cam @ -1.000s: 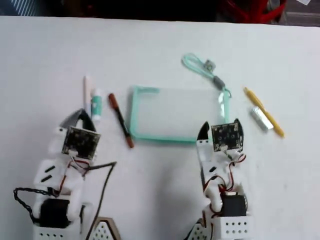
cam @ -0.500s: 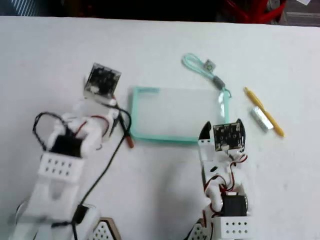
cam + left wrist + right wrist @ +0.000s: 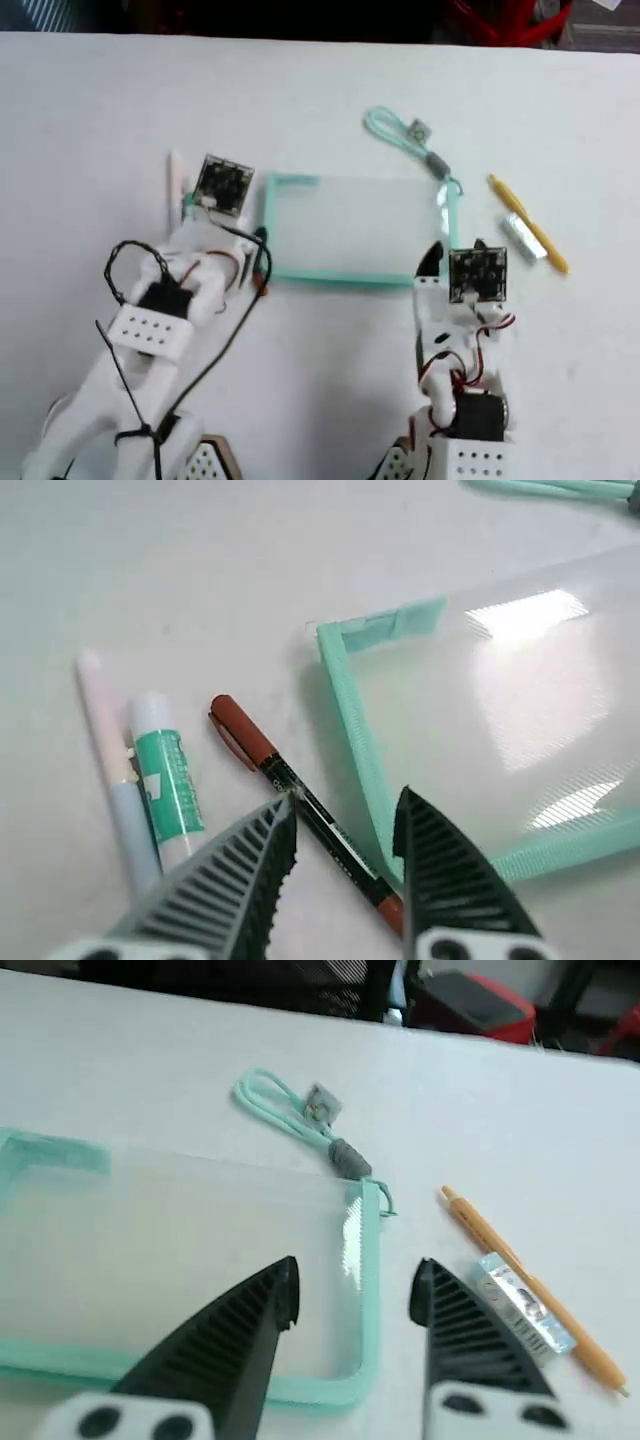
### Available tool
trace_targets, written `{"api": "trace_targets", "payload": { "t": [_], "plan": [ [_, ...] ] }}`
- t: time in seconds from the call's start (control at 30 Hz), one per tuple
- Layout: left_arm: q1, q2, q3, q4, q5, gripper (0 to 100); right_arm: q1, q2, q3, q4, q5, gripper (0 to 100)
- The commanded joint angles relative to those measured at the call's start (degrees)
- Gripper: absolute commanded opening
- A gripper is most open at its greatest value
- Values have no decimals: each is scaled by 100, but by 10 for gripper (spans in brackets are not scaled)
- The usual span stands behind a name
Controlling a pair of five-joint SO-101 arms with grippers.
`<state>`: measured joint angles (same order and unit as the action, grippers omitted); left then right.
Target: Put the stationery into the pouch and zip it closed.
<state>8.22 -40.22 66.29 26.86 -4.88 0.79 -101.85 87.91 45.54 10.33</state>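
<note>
Altogether one pouch [image 3: 355, 230], one marker [image 3: 315, 815], one glue stick [image 3: 165, 780], two pens [image 3: 105, 750] [image 3: 565, 1326], one silver piece [image 3: 515, 1295]; both jaws spread

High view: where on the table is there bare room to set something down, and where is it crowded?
Bare: the white table between left arm and right arm, nearer than the clear green-edged pouch; also the strip beyond it. Crowded: left of the pouch around the brown marker, and right by the yellow pen.

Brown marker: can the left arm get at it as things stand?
Probably yes. The left gripper is open right over the brown marker and nothing lies on it, though the pouch rim sits close beside it.
</note>
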Motion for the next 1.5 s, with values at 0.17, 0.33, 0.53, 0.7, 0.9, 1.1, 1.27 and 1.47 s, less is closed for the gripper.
{"api": "trace_targets", "payload": {
  "t": [0.17, 0.33, 0.53, 0.7, 0.9, 1.1, 1.27, 1.47],
  "plan": [
    [31, -189, 18, -185, 105, 173, -409, 1842, -2215, 787, -26, 214],
    [31, -180, 44, -220, 105, 173, -356, 4637, -4360, 1305, 18, 217],
    [66, -180, 97, -229, 70, 173, -145, 7591, -6945, 2018, 1284, 215],
    [57, -180, 97, -229, 62, 173, 13, 9560, -8308, 2105, 1996, 218],
    [40, -180, 88, -229, 62, 173, 567, 11837, -10321, 1930, 1969, 218],
    [75, -180, 97, -229, 62, 173, 453, 13763, -11771, 1947, 1969, 218],
    [75, -180, 97, -229, 62, 173, 277, 14651, -12870, 1930, 1987, 218],
    [84, -180, 97, -229, 62, 173, 127, 15574, -13908, 1947, 2004, 218]
  ]
}}
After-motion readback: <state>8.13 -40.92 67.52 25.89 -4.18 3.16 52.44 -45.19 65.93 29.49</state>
